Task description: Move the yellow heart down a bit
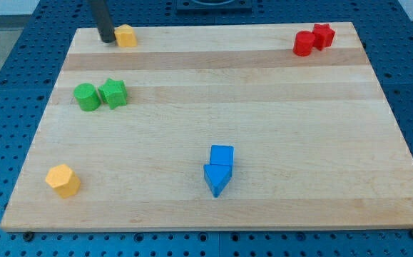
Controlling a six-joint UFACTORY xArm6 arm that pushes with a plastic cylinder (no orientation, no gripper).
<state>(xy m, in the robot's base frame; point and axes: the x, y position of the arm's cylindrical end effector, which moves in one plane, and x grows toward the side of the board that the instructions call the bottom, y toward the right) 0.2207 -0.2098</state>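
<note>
The yellow heart lies at the board's top edge, near the top left corner. My tip stands just to its left, right beside it; I cannot tell if they touch. The dark rod rises from there out of the view's top.
A second yellow block, many-sided, lies at the bottom left. A green round block and a green star sit side by side below the heart. Two red blocks touch at the top right. A blue cube and a blue triangle sit at the bottom centre. The wooden board rests on a blue perforated surface.
</note>
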